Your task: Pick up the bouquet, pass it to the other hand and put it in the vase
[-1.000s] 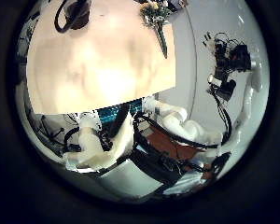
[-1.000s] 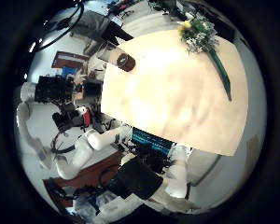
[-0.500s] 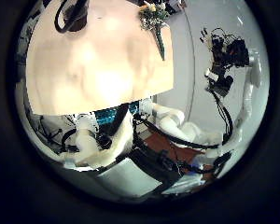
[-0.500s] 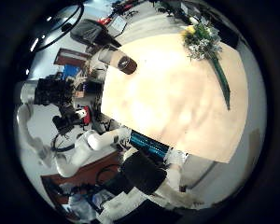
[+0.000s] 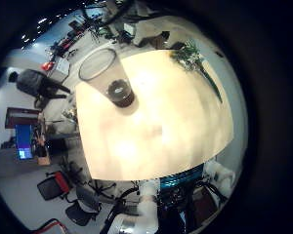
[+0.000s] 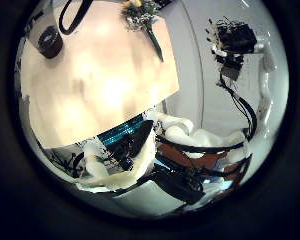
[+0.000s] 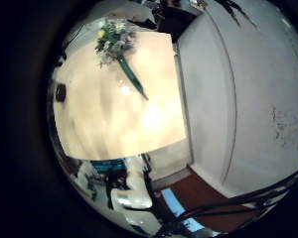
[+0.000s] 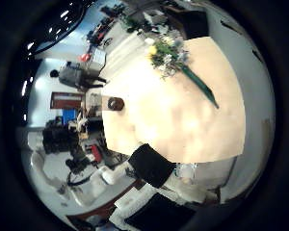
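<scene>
The bouquet (image 8: 167, 53) lies flat on the table (image 8: 178, 120) near one end, its flower heads bunched and its long stem (image 8: 200, 87) pointing along the tabletop. It also shows as bouquet (image 7: 114, 42), bouquet (image 5: 190, 57) and bouquet (image 6: 140, 15). The vase (image 5: 119, 93) stands upright on the table near the opposite edge, also seen as vase (image 8: 115, 103) and vase (image 6: 48, 42). Both hands hover high above the table and hold nothing. The right hand (image 6: 235, 40) shows in the left thumb side view with fingers spread. The left hand (image 8: 58, 140) shows small beside the table.
The round rim of the vase shows just beyond the table edge. Chairs and desks (image 5: 44, 88) crowd the room on that side. A wall (image 7: 238, 89) runs along the table's other long side.
Both palm views have shifted, so both hands have moved above the table. The bouquet now looks a little larger to the right palm. Bouquet and vase lie where they were.
</scene>
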`<state>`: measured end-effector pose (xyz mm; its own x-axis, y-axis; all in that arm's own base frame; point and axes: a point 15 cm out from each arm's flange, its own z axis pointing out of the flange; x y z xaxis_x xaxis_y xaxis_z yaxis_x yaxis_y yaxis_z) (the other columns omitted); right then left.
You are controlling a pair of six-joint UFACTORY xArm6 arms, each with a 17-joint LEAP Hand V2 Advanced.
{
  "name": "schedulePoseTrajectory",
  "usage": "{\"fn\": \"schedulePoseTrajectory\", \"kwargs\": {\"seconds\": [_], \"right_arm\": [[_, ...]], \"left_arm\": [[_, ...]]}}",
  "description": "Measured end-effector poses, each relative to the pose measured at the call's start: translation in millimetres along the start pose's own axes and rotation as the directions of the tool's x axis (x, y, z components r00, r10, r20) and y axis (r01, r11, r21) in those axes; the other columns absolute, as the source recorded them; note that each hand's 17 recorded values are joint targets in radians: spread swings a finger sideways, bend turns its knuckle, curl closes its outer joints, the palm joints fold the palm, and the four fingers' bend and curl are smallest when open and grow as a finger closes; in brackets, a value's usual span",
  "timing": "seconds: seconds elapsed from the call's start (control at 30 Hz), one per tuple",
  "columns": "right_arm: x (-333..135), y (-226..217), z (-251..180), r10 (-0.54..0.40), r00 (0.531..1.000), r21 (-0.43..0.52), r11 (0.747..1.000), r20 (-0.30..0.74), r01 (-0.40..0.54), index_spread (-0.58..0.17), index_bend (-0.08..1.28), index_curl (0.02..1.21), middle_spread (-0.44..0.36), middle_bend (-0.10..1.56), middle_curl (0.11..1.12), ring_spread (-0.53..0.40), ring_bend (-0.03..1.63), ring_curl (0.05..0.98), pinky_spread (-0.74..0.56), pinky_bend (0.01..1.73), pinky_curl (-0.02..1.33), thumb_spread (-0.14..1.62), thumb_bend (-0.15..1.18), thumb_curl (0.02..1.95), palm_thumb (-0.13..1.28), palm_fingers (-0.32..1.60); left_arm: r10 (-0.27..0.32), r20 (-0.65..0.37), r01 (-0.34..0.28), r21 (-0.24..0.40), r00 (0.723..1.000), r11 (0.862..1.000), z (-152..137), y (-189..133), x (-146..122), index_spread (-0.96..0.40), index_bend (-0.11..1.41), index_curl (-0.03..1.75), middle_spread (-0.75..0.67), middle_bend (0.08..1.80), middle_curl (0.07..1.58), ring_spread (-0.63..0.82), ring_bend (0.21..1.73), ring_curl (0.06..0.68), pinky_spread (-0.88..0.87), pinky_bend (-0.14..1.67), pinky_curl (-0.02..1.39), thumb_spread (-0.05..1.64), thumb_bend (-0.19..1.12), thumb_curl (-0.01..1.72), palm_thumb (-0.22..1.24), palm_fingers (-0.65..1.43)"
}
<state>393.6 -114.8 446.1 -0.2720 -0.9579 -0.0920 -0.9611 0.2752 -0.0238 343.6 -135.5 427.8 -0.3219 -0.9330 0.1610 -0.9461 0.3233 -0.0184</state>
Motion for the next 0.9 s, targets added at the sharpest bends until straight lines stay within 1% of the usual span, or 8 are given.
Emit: {"fn": "schedulePoseTrajectory", "kwargs": {"seconds": [0.13,0.23,0.33,0.47,0.67,0.77,0.9], "right_arm": [[17,-16,19,0.045,0.999,-0.01,0.999,0.005,-0.045,-0.158,0.14,0.2,0.222,0.31,0.36,0.231,0.75,0.299,0.46,0.76,0.35,1.12,-0.02,0.32,0.33,0.2],[26,-28,34,0.069,0.998,-0.012,0.998,0.005,-0.069,-0.144,0.15,0.21,0.219,0.32,0.36,0.225,0.77,0.298,0.45,0.77,0.34,1.12,-0.02,0.32,0.33,0.21],[32,-35,61,0.096,0.995,-0.054,0.994,0.005,-0.095,-0.133,0.15,0.22,0.216,0.32,0.36,0.22,0.79,0.297,0.44,0.79,0.34,1.12,-0.02,0.32,0.33,0.21],[45,-51,105,0.125,0.992,-0.085,0.989,0.005,-0.124,-0.124,0.16,0.24,0.208,0.33,0.36,0.208,0.8,0.289,0.44,0.79,0.33,1.12,-0.02,0.33,0.33,0.22],[51,-51,156,0.147,0.989,-0.148,0.978,0.002,-0.145,-0.116,0.16,0.26,0.201,0.33,0.36,0.2,0.81,0.281,0.43,0.8,0.31,1.12,-0.02,0.33,0.34,0.22],[50,-45,169,0.157,0.988,-0.176,0.972,0.0,-0.154,-0.115,0.16,0.26,0.2,0.33,0.36,0.199,0.82,0.277,0.43,0.81,0.3,1.11,-0.02,0.33,0.35,0.22],[52,-44,187,0.162,0.987,-0.18,0.97,-0.003,-0.16,-0.115,0.16,0.27,0.199,0.33,0.36,0.196,0.82,0.269,0.43,0.81,0.3,1.11,-0.02,0.34,0.35,0.21]], "left_arm": [[0.036,0.0,-0.036,-0.011,0.999,0.999,2,-14,8,-0.02,0.17,0.34,0.27,0.19,0.33,0.5,0.52,0.203,0.57,0.45,0.16,1.06,-0.03,0.28,0.21,0.11],[0.052,-0.001,-0.052,-0.026,0.999,0.998,6,-17,10,-0.02,0.17,0.34,0.27,0.19,0.33,0.5,0.52,0.203,0.57,0.45,0.15,1.03,-0.03,0.28,0.18,0.11],[0.056,-0.001,-0.056,-0.031,0.998,0.998,9,-20,9,-0.02,0.17,0.34,0.28,0.19,0.33,0.5,0.52,0.203,0.57,0.46,0.15,1.01,-0.03,0.28,0.16,0.11],[0.059,0.0,-0.059,-0.041,0.998,0.997,14,-23,9,-0.02,0.17,0.34,0.28,0.19,0.33,0.5,0.52,0.203,0.57,0.45,0.15,0.99,-0.03,0.28,0.16,0.11],[0.061,-0.001,-0.061,-0.042,0.998,0.997,14,-25,9,-0.01,0.17,0.34,0.28,0.19,0.33,0.5,0.52,0.202,0.57,0.45,0.15,0.99,-0.03,0.28,0.16,0.11],[0.064,-0.003,-0.064,-0.04,0.998,0.997,14,-27,7,-0.01,0.17,0.34,0.28,0.19,0.33,0.5,0.53,0.202,0.57,0.45,0.15,0.99,-0.03,0.28,0.16,0.1],[0.06,-0.005,-0.061,-0.041,0.998,0.997,16,-28,7,-0.01,0.17,0.34,0.29,0.19,0.33,0.5,0.53,0.202,0.56,0.45,0.15,0.99,-0.03,0.28,0.16,0.1]]}}
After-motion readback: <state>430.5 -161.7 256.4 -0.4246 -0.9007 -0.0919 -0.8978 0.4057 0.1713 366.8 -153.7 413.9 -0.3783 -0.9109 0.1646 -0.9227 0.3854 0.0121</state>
